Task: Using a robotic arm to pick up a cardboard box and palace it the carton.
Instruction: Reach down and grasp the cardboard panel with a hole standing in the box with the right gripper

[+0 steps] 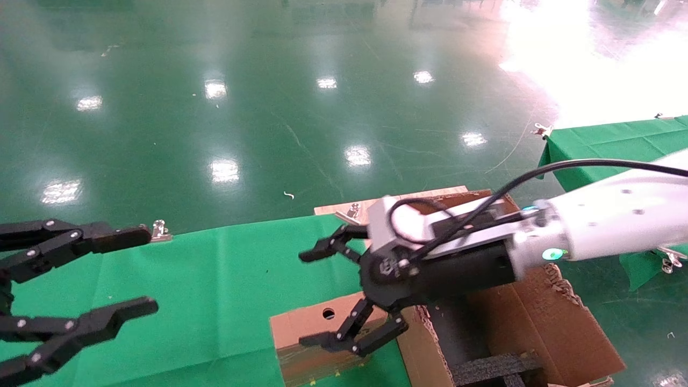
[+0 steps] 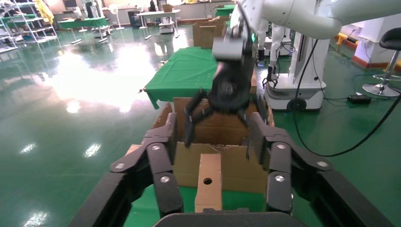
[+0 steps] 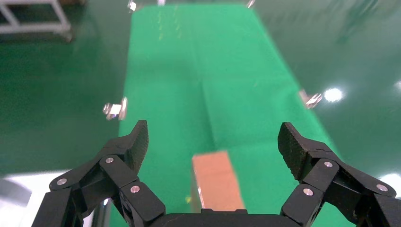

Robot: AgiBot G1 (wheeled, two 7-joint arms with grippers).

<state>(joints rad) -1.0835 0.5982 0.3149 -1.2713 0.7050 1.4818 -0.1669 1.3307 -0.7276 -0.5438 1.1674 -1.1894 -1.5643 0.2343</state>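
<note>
**Right gripper poised over the box**

The right gripper [image 1: 314, 295], jaws spread wide and empty, hangs at lower centre above the cardboard box [image 1: 317, 338] on the green table [image 1: 215, 279], ready to straddle it. The carton [image 1: 537, 317] waits just beside it, lower right. The left gripper [image 1: 145, 269] is closing, still partly open, at lower left.

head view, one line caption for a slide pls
Open right gripper hovering over the cardboard box beside the carton.
</note>
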